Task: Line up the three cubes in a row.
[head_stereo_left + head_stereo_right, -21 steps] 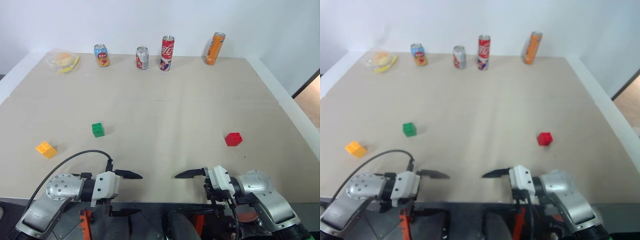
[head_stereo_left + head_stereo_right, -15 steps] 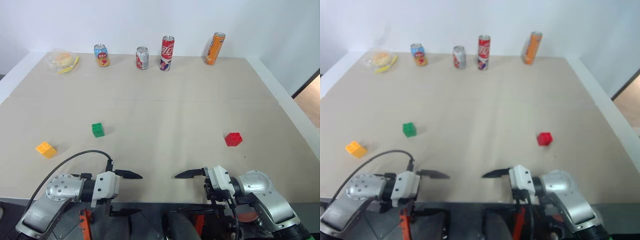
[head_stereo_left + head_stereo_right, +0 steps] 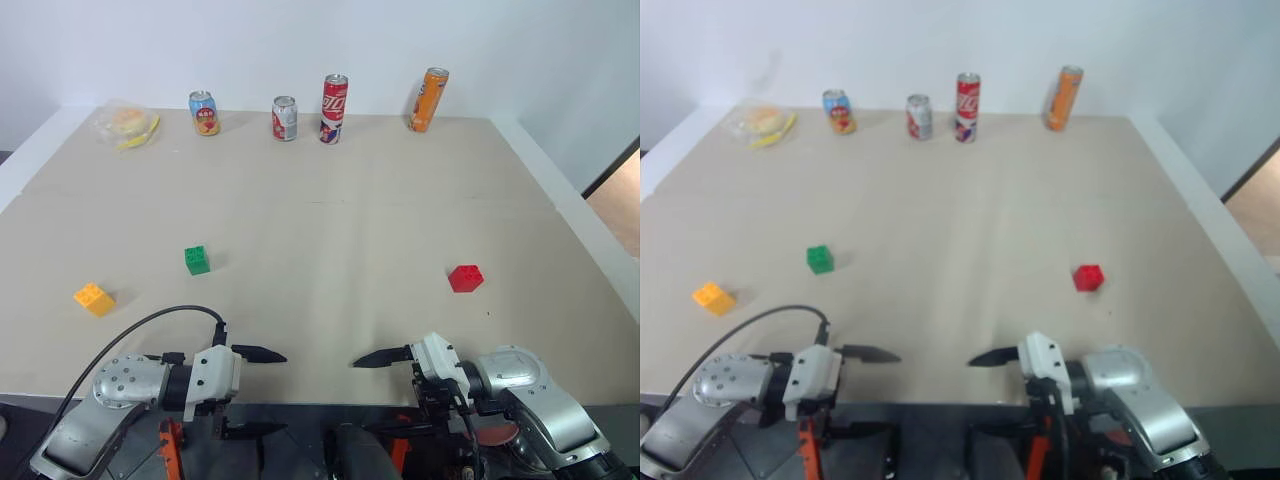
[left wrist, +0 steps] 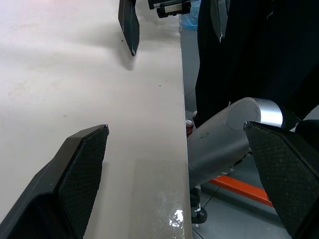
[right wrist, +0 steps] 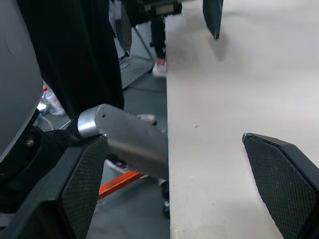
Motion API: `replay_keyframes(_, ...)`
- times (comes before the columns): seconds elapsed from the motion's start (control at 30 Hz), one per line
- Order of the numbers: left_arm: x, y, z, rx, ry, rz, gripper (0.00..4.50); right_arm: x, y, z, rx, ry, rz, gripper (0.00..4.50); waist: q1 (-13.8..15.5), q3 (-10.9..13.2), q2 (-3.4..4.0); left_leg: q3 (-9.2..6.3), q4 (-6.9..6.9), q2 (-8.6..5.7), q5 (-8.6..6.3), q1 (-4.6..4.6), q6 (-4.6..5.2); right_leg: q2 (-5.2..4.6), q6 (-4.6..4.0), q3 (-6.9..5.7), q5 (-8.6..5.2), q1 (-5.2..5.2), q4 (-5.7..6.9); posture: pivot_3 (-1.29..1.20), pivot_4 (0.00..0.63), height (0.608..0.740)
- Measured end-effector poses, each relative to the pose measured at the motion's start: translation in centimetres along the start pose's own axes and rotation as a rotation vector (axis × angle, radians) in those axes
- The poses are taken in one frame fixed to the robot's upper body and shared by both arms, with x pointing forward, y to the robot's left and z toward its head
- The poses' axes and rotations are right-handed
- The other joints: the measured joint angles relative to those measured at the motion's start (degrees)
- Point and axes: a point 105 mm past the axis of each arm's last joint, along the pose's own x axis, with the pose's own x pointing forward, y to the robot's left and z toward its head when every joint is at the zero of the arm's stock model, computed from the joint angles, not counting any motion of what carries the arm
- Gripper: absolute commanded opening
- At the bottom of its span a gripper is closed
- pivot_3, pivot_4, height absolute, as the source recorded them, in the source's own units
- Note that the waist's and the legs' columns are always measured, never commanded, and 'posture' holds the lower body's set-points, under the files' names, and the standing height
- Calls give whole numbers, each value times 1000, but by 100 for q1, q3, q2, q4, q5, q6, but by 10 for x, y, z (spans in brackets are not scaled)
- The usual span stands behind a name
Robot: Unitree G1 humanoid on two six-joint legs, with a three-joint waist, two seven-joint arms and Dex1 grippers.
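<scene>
Both grippers hang at the near edge of the table (image 3: pixel 330 230), pointing at each other with a bare gap between them. The left gripper (image 3: pixel 255 392) has its two black fingers spread wide, one over the tabletop and one below the edge, holding nothing; the right gripper (image 3: pixel 385 392) is spread the same way and is also empty. Out from the left gripper, the yellow-orange cube (image 3: pixel 93 298) lies near the table's left side, with the green cube (image 3: pixel 197 260) a little farther in and back, both apart from the fingers. The red cube (image 3: pixel 465 278) sits alone on the right half, beyond the right gripper, well apart from the other two. Four drink cans (image 3: pixel 333 108) and a clear plastic bag (image 3: pixel 125 124) stand along the far edge.
</scene>
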Motion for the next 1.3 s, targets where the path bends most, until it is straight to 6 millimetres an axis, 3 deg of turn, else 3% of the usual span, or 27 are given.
replay_keyframes(0.17,0,2,2,12,-1,-1,4490,0,-4,1,15,11,-24,4500,2,0,0,0,0,-2,-1,-2,-2,-1,0,-1,0,0,0,0,150,740)
replay_keyframes(0.27,3,18,10,43,-23,31,4490,-2,-17,13,81,-37,-106,4500,4,1,1,-1,5,-2,0,-3,-1,0,1,-1,1,2,1,0,150,740)
replay_keyframes(0.43,17,69,40,36,-164,204,4490,-31,-75,63,16,-196,-508,4500,6,0,0,-11,48,-3,0,-11,-1,6,19,-2,12,15,3,0,150,740)
replay_keyframes(0.53,32,98,67,25,-292,312,4490,-69,-114,81,24,-301,-907,4500,9,0,0,-17,68,-12,0,-41,0,5,41,1,27,7,3,0,150,740)
replay_keyframes(0.63,45,110,84,12,-372,352,4490,-104,-126,77,92,-325,-1188,4500,19,-1,1,-17,68,-23,-11,-47,9,1,76,11,34,7,1,0,150,740)
replay_keyframes(0.77,62,120,90,-12,-410,341,4490,-125,-127,67,149,-264,-1395,4500,16,-4,8,-17,67,-23,-22,-47,24,8,80,17,31,3,2,0,150,740)
replay_keyframes(1.0,83,118,96,20,-417,213,4490,-137,-123,45,273,-210,-1527,4500,0,-10,18,-17,72,-16,-22,-42,33,18,53,22,23,6,4,0,150,740)
replay_keyframes(1.3,99,122,115,35,-483,176,4490,-159,-125,12,384,-176,-1621,4500,-4,-11,21,-7,79,-24,-22,-44,36,21,60,48,26,6,4,0,150,740)
